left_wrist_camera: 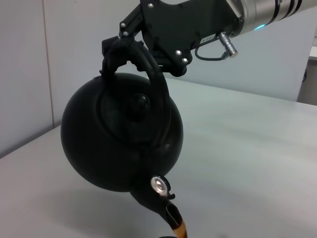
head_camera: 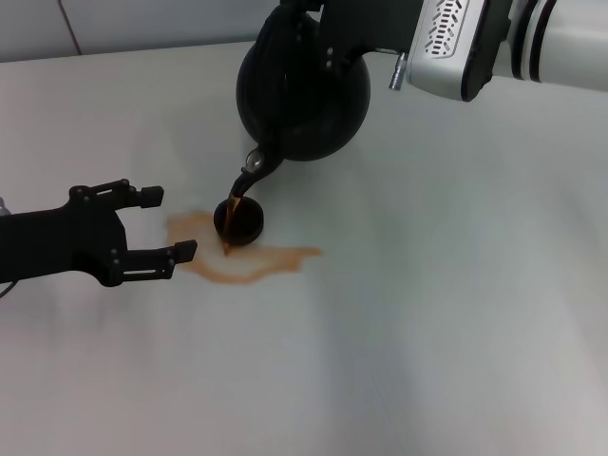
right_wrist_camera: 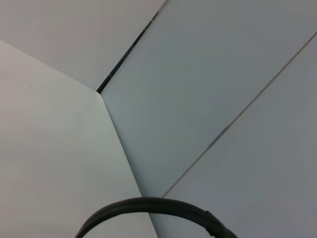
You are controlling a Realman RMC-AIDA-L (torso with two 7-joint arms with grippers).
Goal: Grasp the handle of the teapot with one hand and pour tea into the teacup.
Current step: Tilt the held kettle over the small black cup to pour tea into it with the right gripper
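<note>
The black teapot [head_camera: 304, 90] hangs tilted above the table, spout down toward the small black teacup [head_camera: 239, 219]. A thin stream of brown tea [head_camera: 235, 202] runs from the spout past the cup's near edge onto the table. My right gripper [head_camera: 313, 19] is shut on the arched handle [left_wrist_camera: 148, 69] at the top of the pot; the left wrist view shows the pot [left_wrist_camera: 121, 144] and tea at the spout [left_wrist_camera: 179, 229]. A dark curved band in the right wrist view [right_wrist_camera: 148, 208] looks like part of the handle. My left gripper [head_camera: 161, 223] is open, left of the cup, holding nothing.
A brown puddle of spilled tea [head_camera: 256, 261] spreads on the white table [head_camera: 427, 313] around and in front of the cup, reaching toward my left gripper's near fingertip. A pale wall stands behind the table.
</note>
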